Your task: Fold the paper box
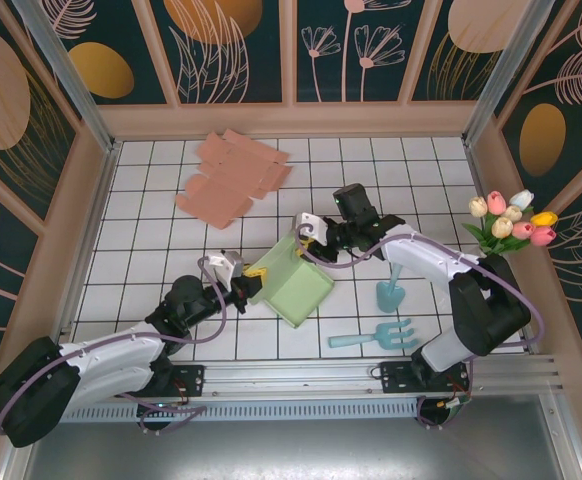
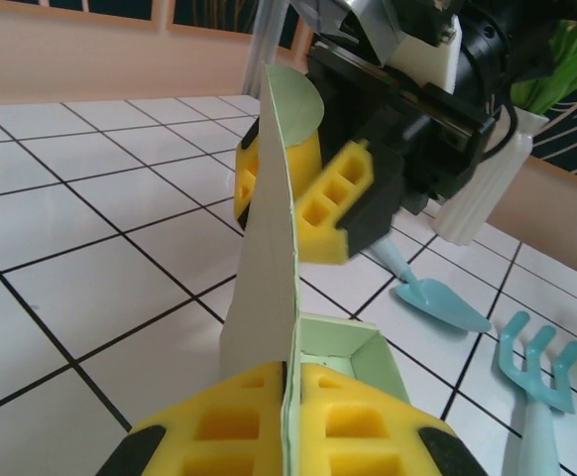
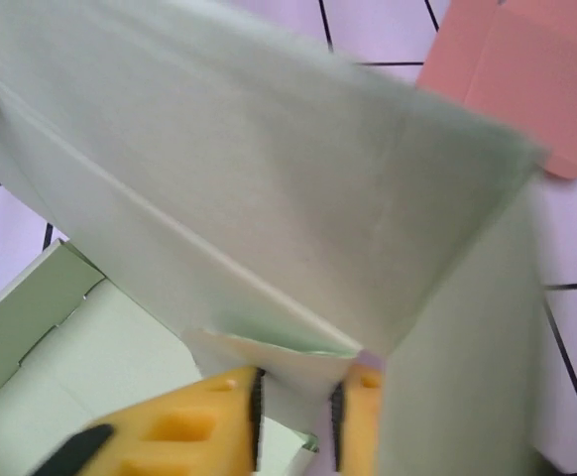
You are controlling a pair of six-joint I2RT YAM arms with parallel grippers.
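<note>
Top view: the green paper box (image 1: 301, 292) is sitting mid-table between the arms. The left gripper (image 1: 255, 273) is pinching its near-left wall and the right gripper (image 1: 307, 236) is hanging at the far corner.

Left wrist: its fingers (image 2: 358, 421) are clamping that upright wall, which is running straight toward the right gripper.

Right wrist: the jaws are sitting nearly closed either side of a flap, can't tell if they're actually gripping.

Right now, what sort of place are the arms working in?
Probably a staged robot test booth with a garden theme: a white gridded table boxed in by leaf-print walls, with tulips, a trowel and a rake as props.
</note>
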